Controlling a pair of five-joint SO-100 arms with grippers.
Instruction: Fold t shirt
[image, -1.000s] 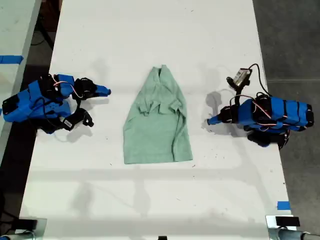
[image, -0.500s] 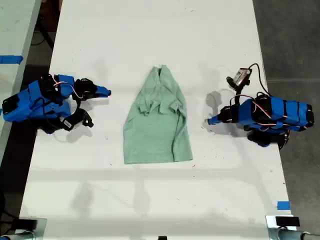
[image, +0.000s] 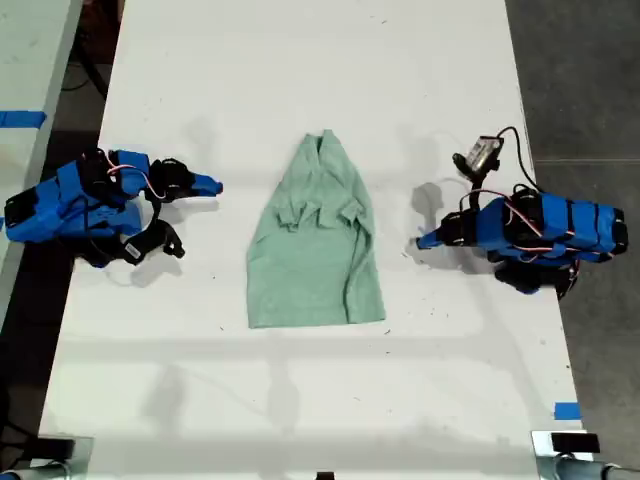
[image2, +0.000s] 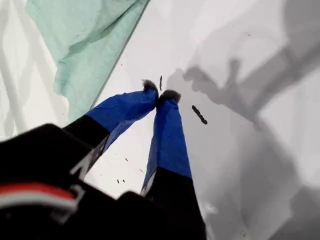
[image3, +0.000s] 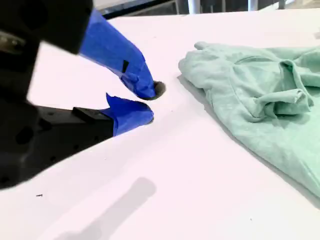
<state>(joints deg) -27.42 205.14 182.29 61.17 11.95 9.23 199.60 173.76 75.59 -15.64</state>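
— Hardly anything has moved in the last second: both arms lie where they were and the cloth is unchanged. What carries it all?

— A white, smooth surface (image: 300, 60). The t shirt (image: 318, 245) lies flat at the centre of the exterior view, neck toward the top of the frame and hem toward the bottom. It is pale mint, soft and wrinkled, with the sleeves folded in over the chest.

— And the jaws?

— My first gripper (image: 420, 241), at the exterior view's right, has its blue-taped jaws pressed tip to tip, empty, just off the shirt's edge. My second gripper (image: 215, 185), at the exterior view's left, has its jaws narrowly parted, empty, apart from the shirt.

— Anything smaller?

— Dark specks (image2: 199, 114) on the surface by my first gripper.
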